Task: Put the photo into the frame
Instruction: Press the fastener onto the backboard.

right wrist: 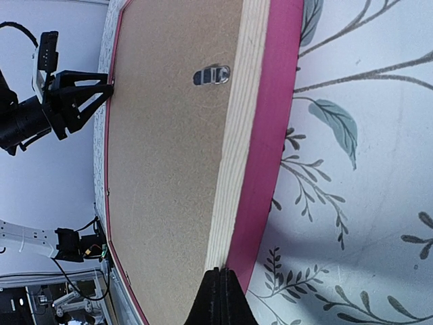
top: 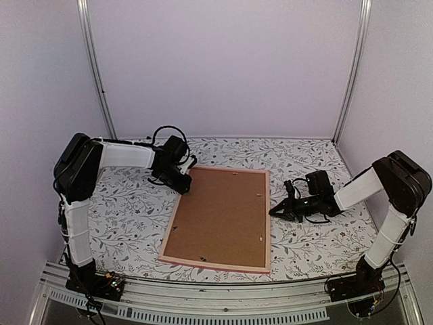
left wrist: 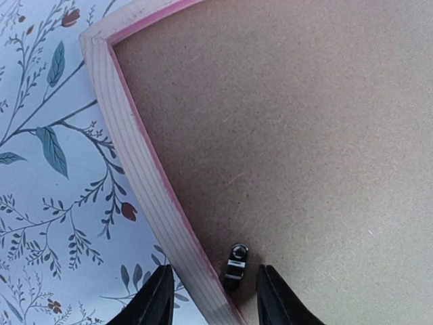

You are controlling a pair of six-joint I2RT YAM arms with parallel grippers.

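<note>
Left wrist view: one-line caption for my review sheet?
Left claw astride the pink frame's rail and a metal clip on the brown backing board, floral tablecloth beneath.

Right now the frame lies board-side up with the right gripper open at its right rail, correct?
No: the right gripper is shut, jaws pressed together, per the right wrist view. The frame does lie board-side up, that gripper at its right rail.

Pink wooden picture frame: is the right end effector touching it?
Cannot tell. The right wrist view shows the shut right end effector over the rail of the pink wooden picture frame, but not whether it rests on it or hovers.
</note>
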